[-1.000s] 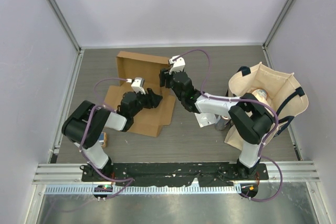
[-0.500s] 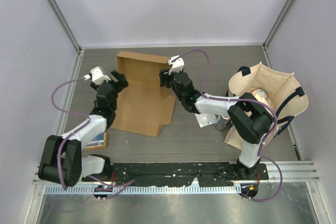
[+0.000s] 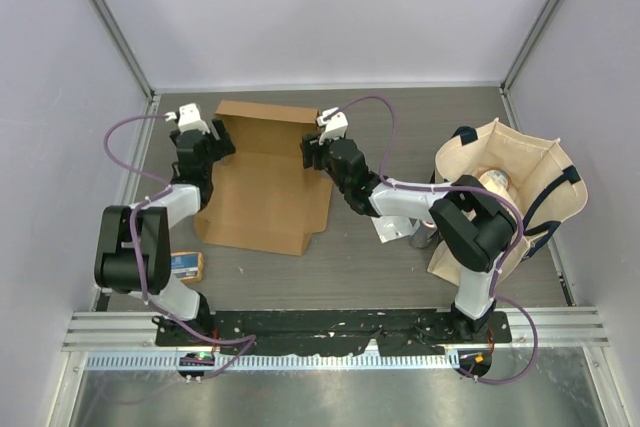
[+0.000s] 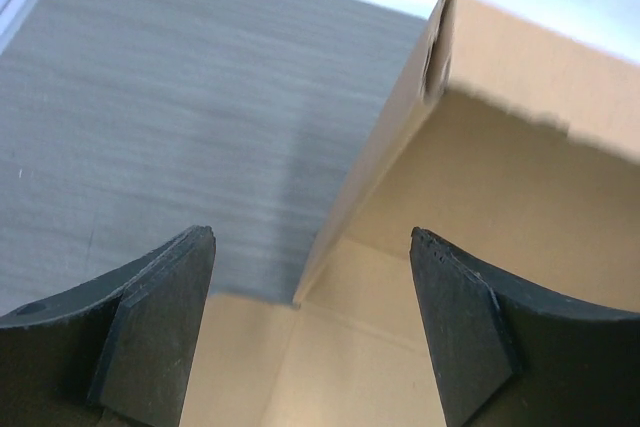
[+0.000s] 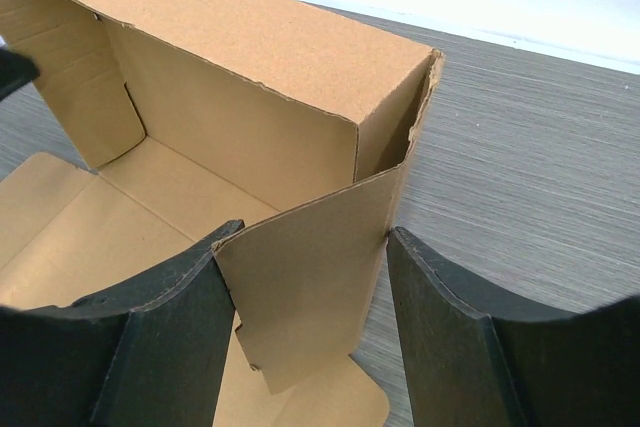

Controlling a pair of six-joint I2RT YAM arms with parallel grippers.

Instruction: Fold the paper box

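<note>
The paper box is brown cardboard lying partly folded on the table, with its back wall upright. My left gripper is at the box's back left corner and is open. In the left wrist view its fingers straddle the standing left side flap without touching it. My right gripper is at the box's right side. There the right side flap stands bowed between the two pads, touching both fingers.
A beige tote bag with dark handles stands at the right, beside the right arm's elbow. A small orange-and-blue packet lies near the left arm's base. Enclosure walls and a metal rail border the table.
My left arm has swung from over the box's floor out to its back left corner, and its jaws have opened wider. The right gripper has stayed on the right flap.
</note>
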